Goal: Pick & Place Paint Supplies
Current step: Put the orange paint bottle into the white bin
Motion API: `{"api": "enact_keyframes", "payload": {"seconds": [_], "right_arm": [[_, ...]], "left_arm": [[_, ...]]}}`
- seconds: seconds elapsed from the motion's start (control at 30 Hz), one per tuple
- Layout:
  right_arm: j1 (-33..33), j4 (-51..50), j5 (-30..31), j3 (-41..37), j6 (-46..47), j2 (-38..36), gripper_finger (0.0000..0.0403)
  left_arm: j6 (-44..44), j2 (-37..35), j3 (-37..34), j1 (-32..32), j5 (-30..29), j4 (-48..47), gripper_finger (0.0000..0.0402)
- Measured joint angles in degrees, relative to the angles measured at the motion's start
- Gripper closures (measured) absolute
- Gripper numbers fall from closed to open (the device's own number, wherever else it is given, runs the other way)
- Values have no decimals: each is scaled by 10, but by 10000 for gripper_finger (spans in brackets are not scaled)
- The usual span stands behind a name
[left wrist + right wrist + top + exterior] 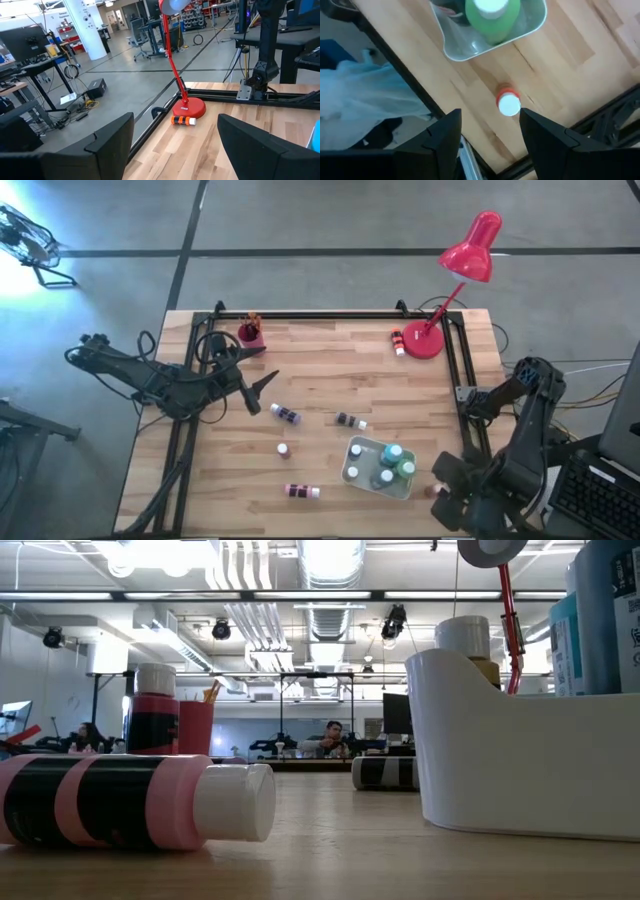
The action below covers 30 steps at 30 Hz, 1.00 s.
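Right end effector [487, 131], fingers spread and empty, hangs over an upright, white-capped red paint bottle [508, 103]

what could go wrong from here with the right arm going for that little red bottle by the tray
1. The red bottle stands upright close to the table's edge; an off-centre close by the open right tool could tip it or roll it off.
2. The white tray holding the green bottle sits close beside it, so a descending finger might clip the tray's rim.

The left tool waits open over the table's left side.
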Motion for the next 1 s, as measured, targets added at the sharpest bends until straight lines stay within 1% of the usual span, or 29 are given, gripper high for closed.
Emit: {"api": "enact_keyframes", "payload": {"seconds": [0.23,0.43,0.6,0.8,1.0], "right_arm": [[0,-2,-35,-4,0,35,207],[0,6,-47,-16,-1,52,198],[0,25,-73,-43,8,51,188],[0,78,-76,-91,10,32,178],[0,99,-94,-133,10,23,168]], "left_arm": [[0,0,0,0,0,0,110],[0,0,0,0,0,0,110],[0,0,0,0,0,0,110],[0,0,0,0,0,0,110],[0,0,0,0,0,0,110]]}}
